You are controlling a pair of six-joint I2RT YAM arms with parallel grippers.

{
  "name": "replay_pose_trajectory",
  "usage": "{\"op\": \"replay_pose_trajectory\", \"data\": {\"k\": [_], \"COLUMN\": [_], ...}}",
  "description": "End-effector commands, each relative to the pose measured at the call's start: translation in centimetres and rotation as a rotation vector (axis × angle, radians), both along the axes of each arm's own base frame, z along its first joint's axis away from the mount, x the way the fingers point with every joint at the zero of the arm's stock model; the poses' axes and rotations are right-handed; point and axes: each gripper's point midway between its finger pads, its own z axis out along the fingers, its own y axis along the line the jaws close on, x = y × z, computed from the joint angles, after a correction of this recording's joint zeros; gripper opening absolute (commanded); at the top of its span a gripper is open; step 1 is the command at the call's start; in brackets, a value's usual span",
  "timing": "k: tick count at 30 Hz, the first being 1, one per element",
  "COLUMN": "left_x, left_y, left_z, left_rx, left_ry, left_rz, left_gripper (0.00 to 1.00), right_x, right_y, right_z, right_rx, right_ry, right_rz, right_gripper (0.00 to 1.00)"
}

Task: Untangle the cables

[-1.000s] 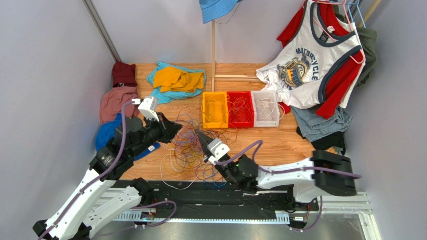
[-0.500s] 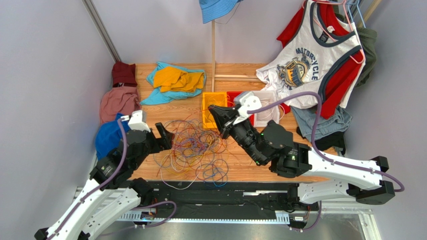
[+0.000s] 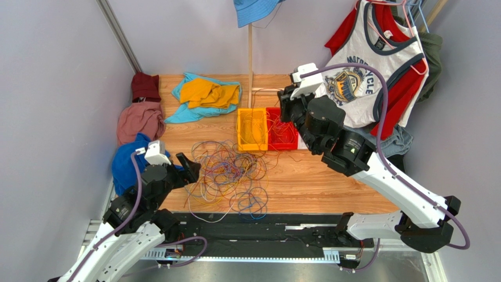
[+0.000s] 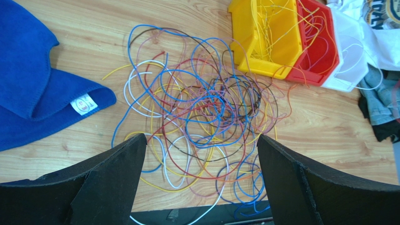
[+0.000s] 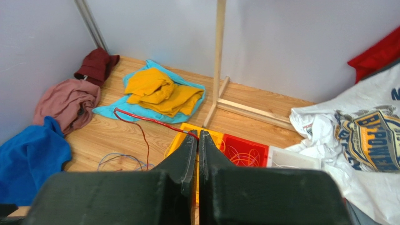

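Observation:
The cables [image 3: 226,170] lie in a loose tangle of blue, yellow, red, white and purple loops on the wooden table, seen close in the left wrist view [image 4: 202,108]. My left gripper [image 3: 188,164] hovers at the pile's left edge, jaws wide open and empty [image 4: 201,138]. My right gripper [image 3: 283,106] is raised high over the red bin [image 3: 281,141]. It is shut [image 5: 197,133] on one red cable [image 5: 145,119], which runs left from the fingertips and drops to the table.
A yellow bin [image 3: 241,126], the red bin and a white bin [image 5: 293,159] hold sorted wires. A blue cloth [image 3: 126,158], pink cloth [image 3: 138,120] and teal and yellow cloths [image 3: 206,94] ring the pile. A wooden stand [image 3: 250,59] and hanging shirts [image 3: 364,70] stand behind.
The right arm rose from the pile's near side up and back over the bins, pulling the red cable along. The left gripper opened and drew back toward the near left.

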Motion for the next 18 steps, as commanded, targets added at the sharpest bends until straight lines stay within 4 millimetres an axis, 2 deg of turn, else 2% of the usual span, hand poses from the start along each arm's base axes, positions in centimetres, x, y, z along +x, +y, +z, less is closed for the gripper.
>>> {"op": "replay_pose_trajectory", "data": {"k": [1, 5, 6, 7, 8, 9, 10, 15, 17, 18], "left_x": [-0.4, -0.5, -0.5, -0.5, -0.5, -0.5, -0.6, -0.5, -0.5, -0.5], "left_y": [-0.7, -1.4, -1.7, -1.9, -2.2, -2.5, -2.7, -2.9, -2.8, -2.6], "left_z": [0.2, -0.4, -0.6, -1.1, -1.3, -1.6, -2.3, -3.2, -3.4, -3.5], "left_rx": [-0.094, -0.142, -0.166, -0.172, -0.186, -0.208, -0.209, -0.229, -0.229, -0.229], "left_ry": [-0.011, 0.011, 0.024, 0.037, 0.043, 0.056, 0.072, 0.096, 0.103, 0.104], "left_rz": [-0.007, -0.010, -0.013, -0.014, -0.017, -0.019, -0.022, -0.005, 0.006, 0.018], "left_gripper": [0.97, 0.97, 0.97, 0.97, 0.97, 0.97, 0.97, 0.97, 0.97, 0.97], "right_x": [1.7, 4.1, 4.7, 5.7, 6.0, 6.7, 7.1, 9.2, 10.3, 10.8], "right_y": [-2.1, -3.0, -3.2, -4.0, -3.9, -4.5, -4.6, -5.4, -5.8, -6.1], "right_z": [-0.1, -0.8, -1.8, -1.5, -1.7, -2.5, -2.1, -1.9, -2.8, -2.7], "right_rx": [0.054, 0.090, 0.092, 0.127, 0.161, 0.170, 0.204, 0.304, 0.305, 0.319], "right_ry": [0.021, 0.024, 0.034, 0.015, 0.017, 0.022, -0.003, -0.073, -0.071, -0.087], "right_rz": [-0.052, -0.074, -0.087, -0.118, -0.105, -0.128, -0.129, -0.187, -0.224, -0.242], "right_gripper": [0.00, 0.00, 0.00, 0.00, 0.00, 0.00, 0.00, 0.00, 0.00, 0.00]}}
